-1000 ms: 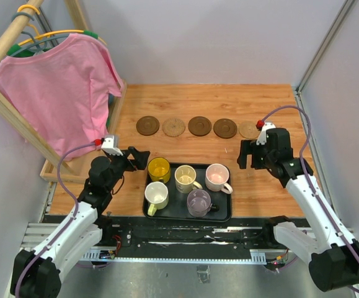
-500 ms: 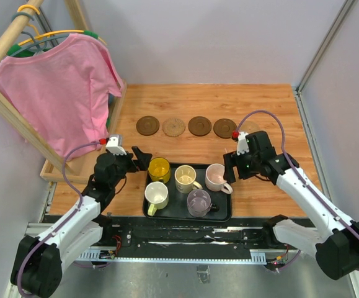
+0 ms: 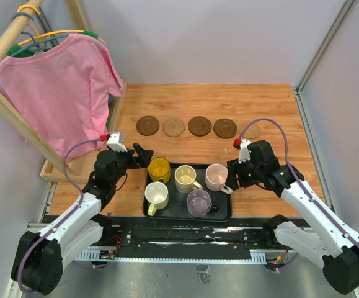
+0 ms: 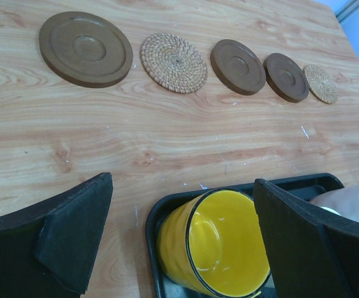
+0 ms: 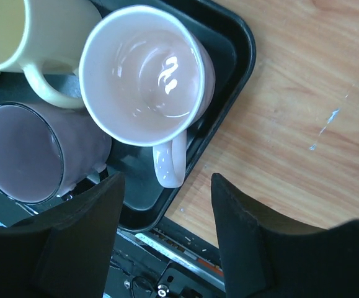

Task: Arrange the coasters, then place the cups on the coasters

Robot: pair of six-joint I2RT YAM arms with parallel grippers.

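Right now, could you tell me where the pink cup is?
Top view: the pink cup sits in the far right corner of the black tray, beside the cream cup.

You are getting a bare strip of wooden table (image 3: 191,149) between the black tray (image 3: 224,211) and the row of coasters (image 3: 199,126), and more bare wood is running from the tray's right side to the right wall (image 3: 340,124). Inside the tray the five cups (image 3: 185,179) are crowding close, so fingers are fitting only from outside, where the pink cup's handle (image 5: 168,162) is jutting toward the right rim between the spread fingers of the right gripper (image 5: 167,198). On the left, the pink shirt (image 3: 55,93) and its wooden rack (image 3: 8,38) are overhanging the table edge and blocking that side.
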